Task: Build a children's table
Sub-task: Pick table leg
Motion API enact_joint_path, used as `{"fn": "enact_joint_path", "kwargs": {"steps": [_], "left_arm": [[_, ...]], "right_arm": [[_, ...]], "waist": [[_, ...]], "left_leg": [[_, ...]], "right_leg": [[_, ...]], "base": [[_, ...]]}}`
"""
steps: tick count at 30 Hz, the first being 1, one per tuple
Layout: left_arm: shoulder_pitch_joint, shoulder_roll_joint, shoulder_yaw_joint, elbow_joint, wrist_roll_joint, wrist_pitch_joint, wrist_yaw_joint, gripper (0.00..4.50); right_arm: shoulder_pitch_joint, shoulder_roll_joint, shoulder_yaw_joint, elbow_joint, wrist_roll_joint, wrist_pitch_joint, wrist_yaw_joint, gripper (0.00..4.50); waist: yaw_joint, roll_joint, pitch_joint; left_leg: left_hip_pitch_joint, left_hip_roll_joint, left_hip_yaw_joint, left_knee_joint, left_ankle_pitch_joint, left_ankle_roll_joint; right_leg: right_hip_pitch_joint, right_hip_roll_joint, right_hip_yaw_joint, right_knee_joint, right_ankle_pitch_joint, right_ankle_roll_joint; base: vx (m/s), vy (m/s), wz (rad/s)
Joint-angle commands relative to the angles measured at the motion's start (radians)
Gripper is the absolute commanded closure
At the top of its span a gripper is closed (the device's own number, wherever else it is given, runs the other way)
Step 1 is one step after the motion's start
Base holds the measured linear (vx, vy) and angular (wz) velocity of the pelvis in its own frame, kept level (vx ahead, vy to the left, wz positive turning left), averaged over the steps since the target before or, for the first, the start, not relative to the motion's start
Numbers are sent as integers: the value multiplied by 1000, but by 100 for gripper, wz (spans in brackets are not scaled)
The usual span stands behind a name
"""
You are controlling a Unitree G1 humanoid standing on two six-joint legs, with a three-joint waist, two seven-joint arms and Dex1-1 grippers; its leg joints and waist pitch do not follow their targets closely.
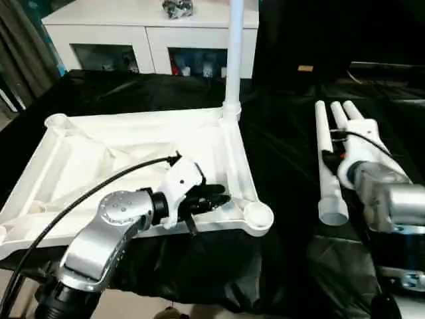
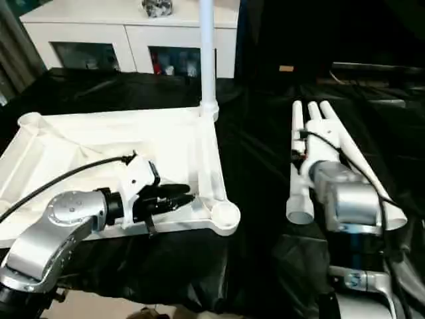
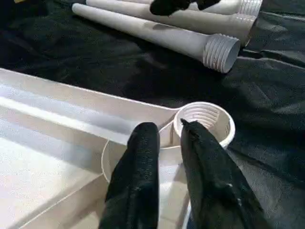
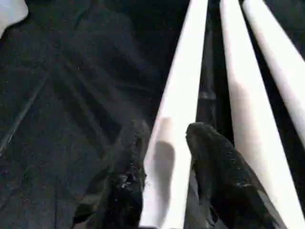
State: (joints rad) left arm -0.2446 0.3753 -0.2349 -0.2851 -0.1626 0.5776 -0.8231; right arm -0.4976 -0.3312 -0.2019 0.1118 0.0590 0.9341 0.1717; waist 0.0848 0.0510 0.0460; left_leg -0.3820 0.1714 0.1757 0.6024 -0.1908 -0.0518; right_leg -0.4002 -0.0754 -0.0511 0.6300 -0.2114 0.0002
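Right hand (image 4: 162,164) part-open astride one loose leg (image 4: 183,95); left hand (image 3: 167,138) slightly parted, empty, near tabletop (image 1: 133,159) socket (image 3: 205,121).

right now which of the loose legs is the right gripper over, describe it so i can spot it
On the black cloth, right of the upturned tabletop, three loose legs lie side by side. It is the leg nearest the tabletop, with the right gripper straddling it, a finger on each side.

Under my left gripper (image 3: 169,131) the tabletop (image 1: 86,166) is smooth, glossy white plastic. Between my right fingers (image 4: 217,167) a matt plastic leg (image 4: 178,124) lies on wrinkled, shiny black cloth (image 1: 285,159).
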Motion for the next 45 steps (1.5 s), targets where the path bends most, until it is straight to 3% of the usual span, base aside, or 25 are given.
{"fn": "enact_joint_path", "kwargs": {"steps": [1, 3, 6, 15, 18, 21, 23, 25, 26, 45], "left_arm": [[-3, 1, -6, -15, -8, 15, 6, 312], [-6, 5, -12, -31, -21, 38, 7, 284], [-7, 7, -15, -37, -25, 46, 7, 276], [-5, 19, -25, -65, -38, 74, 9, 194], [-5, 22, -29, -68, -36, 74, 12, 188], [-7, 29, -34, -66, -18, 60, 28, 152], [-10, 32, -35, -63, -11, 56, 33, 152], [-14, 39, -40, -68, -17, 60, 22, 152], [-16, 42, -42, -73, -21, 65, 16, 155], [-50, 70, -50, -90, -49, 82, -1, 155]], "right_arm": [[-19, -7, 0, -6, 5, 16, -4, 250], [-39, -7, -4, 15, 14, 39, -4, 227], [-52, -7, -7, 39, 20, 57, -3, 206], [-101, -19, -14, 166, 18, 75, -13, 118], [-110, -23, -6, 191, 14, 79, -10, 97], [-130, -24, -4, 235, 17, 122, -10, 80], [-141, -17, -21, 264, 37, 150, -2, 79], [-156, -8, -48, 304, 61, 188, 5, 79], [-162, -6, -60, 327, 70, 198, 8, 107], [-217, -20, -130, 502, 100, 163, -10, 262]], "waist": [[0, -17, -62], [0, -16, -62], [0, -14, -63], [2, -19, -64], [3, -20, -64], [3, -23, -64], [2, -27, -65], [4, -23, -66], [4, -27, -65], [6, -30, -65]], "left_leg": [[13, 41, -13, -65, -81, 13], [13, 40, -13, -64, -76, 13], [15, 40, -12, -62, -66, 14], [13, 38, -11, -59, -51, 20], [13, 38, -10, -58, -52, 18], [11, 37, -10, -58, -44, 23], [12, 37, -9, -57, -43, 26], [13, 38, -10, -57, -40, 27], [13, 38, -9, -57, -43, 28], [13, 38, -8, -56, -62, 10]], "right_leg": [[51, -56, 46, -74, -94, -190], [51, -55, 45, -72, -87, -193], [51, -54, 44, -69, -63, -205], [54, -55, 43, -67, -53, -217], [54, -55, 43, -67, -56, -214], [56, -54, 43, -65, -48, -217], [56, -55, 43, -66, -49, -218], [55, -55, 42, -64, -46, -222], [55, -54, 42, -64, -45, -224], [53, -56, 40, -66, -83, -218]], "base": [[0, 0, 0], [0, 0, 0], [0, 0, 0], [0, 0, 0], [0, 0, 0], [0, 0, 0], [0, 0, 0], [0, 0, 0], [0, 0, 0], [0, 0, 0]]}}
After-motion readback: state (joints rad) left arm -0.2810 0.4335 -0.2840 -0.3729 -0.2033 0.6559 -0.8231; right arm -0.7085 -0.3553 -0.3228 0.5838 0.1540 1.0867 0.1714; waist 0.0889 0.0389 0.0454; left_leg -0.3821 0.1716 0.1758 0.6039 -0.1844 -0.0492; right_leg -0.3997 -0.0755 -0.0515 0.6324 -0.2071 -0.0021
